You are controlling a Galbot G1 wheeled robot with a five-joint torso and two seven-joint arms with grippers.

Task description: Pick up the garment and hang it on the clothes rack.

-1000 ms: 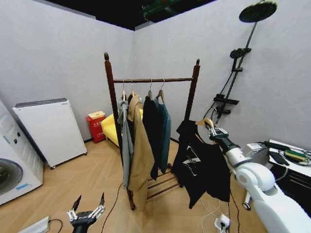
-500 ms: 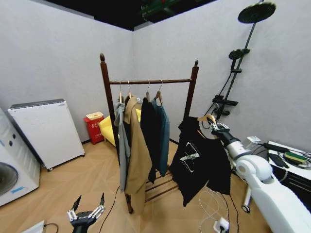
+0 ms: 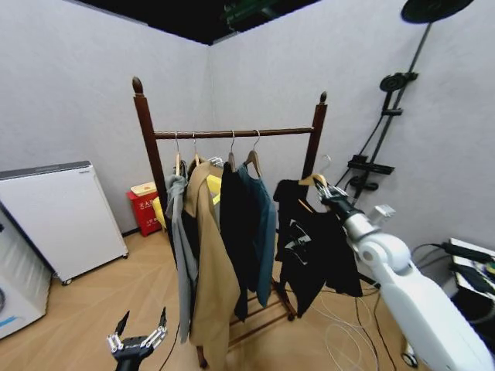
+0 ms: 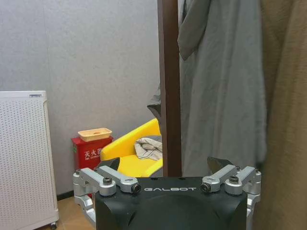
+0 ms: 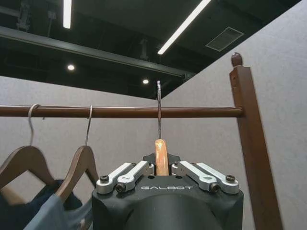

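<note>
Right gripper (image 5: 162, 168) jaws pinch light wooden hanger neck; thin metal hook rises beside round dark bar of clothes rack (image 3: 232, 134). Black garment (image 3: 313, 247) drapes limp below, near right post. Left gripper (image 3: 138, 338) low, jaws spread.

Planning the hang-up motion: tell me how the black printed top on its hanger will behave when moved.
The garment droops in loose folds below its wooden hanger, so it is probably floppy and may sway. The right gripper holds it out on one extended arm, so it seems light. The thin wire hook could let it pivot near the clothes rack.
</note>
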